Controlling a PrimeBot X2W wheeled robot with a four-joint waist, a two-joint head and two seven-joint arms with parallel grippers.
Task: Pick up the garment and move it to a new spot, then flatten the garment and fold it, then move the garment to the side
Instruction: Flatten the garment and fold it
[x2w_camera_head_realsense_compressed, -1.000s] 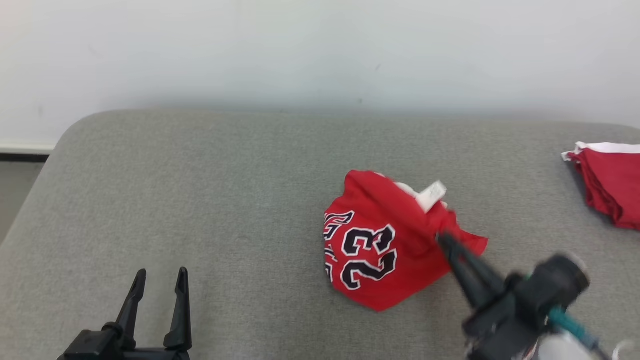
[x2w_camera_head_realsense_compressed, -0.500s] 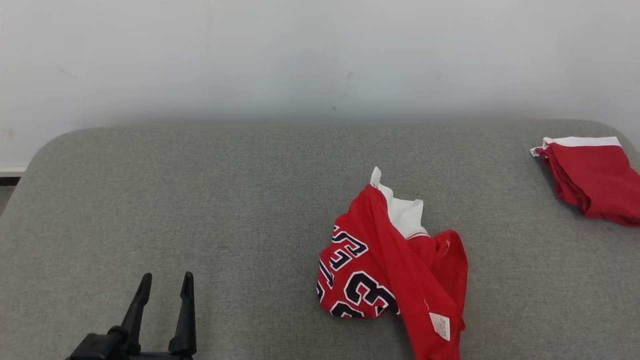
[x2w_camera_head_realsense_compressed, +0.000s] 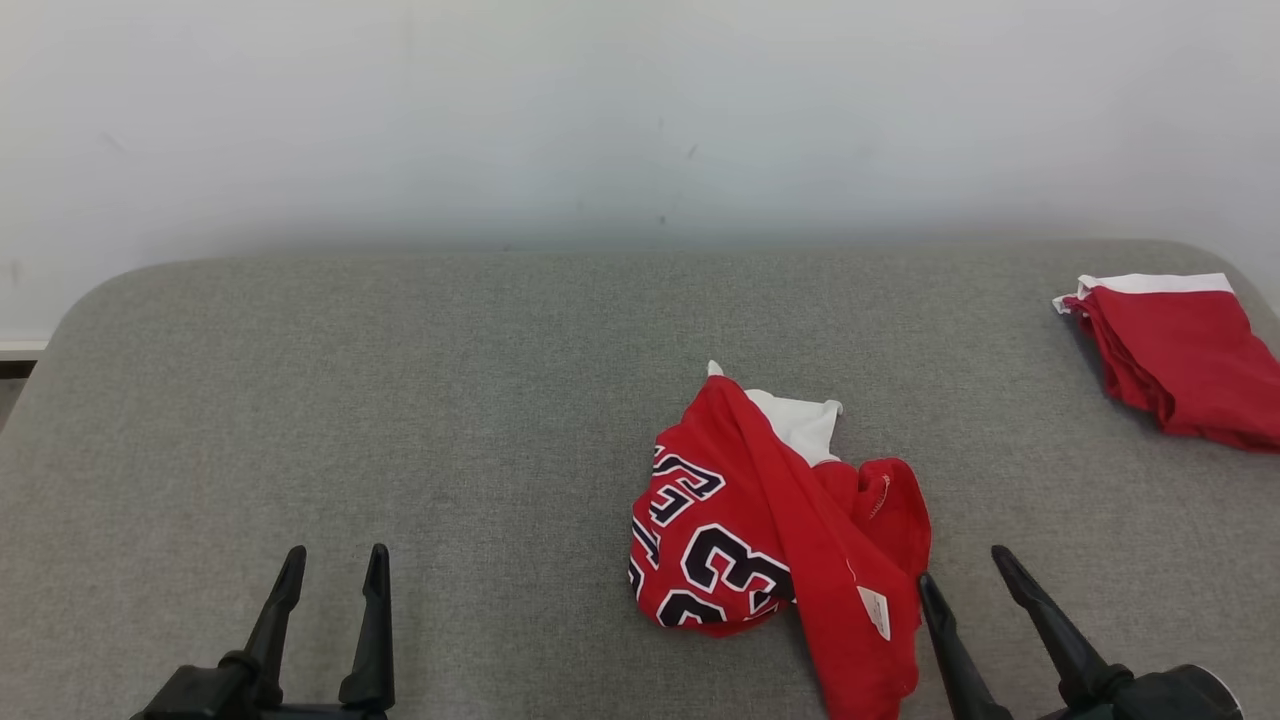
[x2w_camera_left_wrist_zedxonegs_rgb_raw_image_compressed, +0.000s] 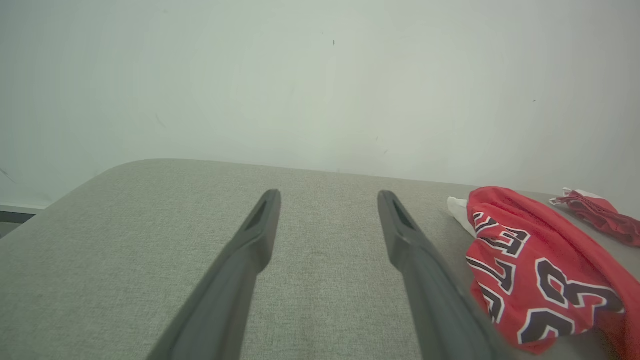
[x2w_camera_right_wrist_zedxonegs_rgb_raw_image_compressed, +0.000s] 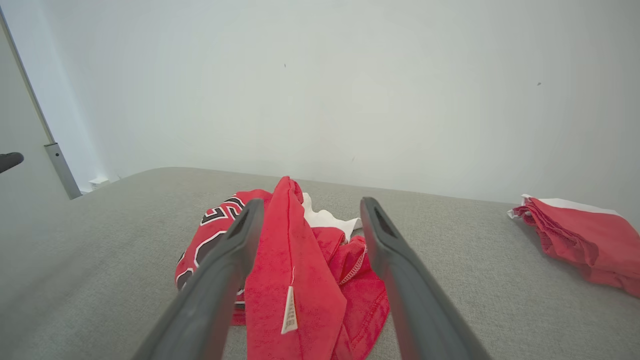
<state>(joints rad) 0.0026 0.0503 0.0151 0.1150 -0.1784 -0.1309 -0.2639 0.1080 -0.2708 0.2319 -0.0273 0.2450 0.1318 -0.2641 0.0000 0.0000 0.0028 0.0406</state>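
Note:
The garment (x2w_camera_head_realsense_compressed: 780, 540), a red jersey with dark white-edged numbers and a white collar, lies crumpled on the grey padded surface (x2w_camera_head_realsense_compressed: 400, 400), right of centre. My right gripper (x2w_camera_head_realsense_compressed: 962, 567) stands open just right of its lower edge, holding nothing. In the right wrist view the garment (x2w_camera_right_wrist_zedxonegs_rgb_raw_image_compressed: 300, 260) lies on the surface below and between the spread fingers of that gripper (x2w_camera_right_wrist_zedxonegs_rgb_raw_image_compressed: 311, 202), a white label showing. My left gripper (x2w_camera_head_realsense_compressed: 336, 555) is open at the lower left, well clear of the cloth. In the left wrist view, the left gripper (x2w_camera_left_wrist_zedxonegs_rgb_raw_image_compressed: 328, 196) has the garment (x2w_camera_left_wrist_zedxonegs_rgb_raw_image_compressed: 530, 270) to its right.
A second red garment with a white edge (x2w_camera_head_realsense_compressed: 1180, 360) lies folded at the far right edge of the surface, also seen as the folded red cloth (x2w_camera_right_wrist_zedxonegs_rgb_raw_image_compressed: 575, 230). A pale wall (x2w_camera_head_realsense_compressed: 640, 120) runs behind. The surface's rounded left corner (x2w_camera_head_realsense_compressed: 90, 300) drops off.
My right gripper was shut on the garment's edge a second ago; it has opened and let go, and the garment has settled in a heap. The head camera also shifted. The left gripper stayed put.

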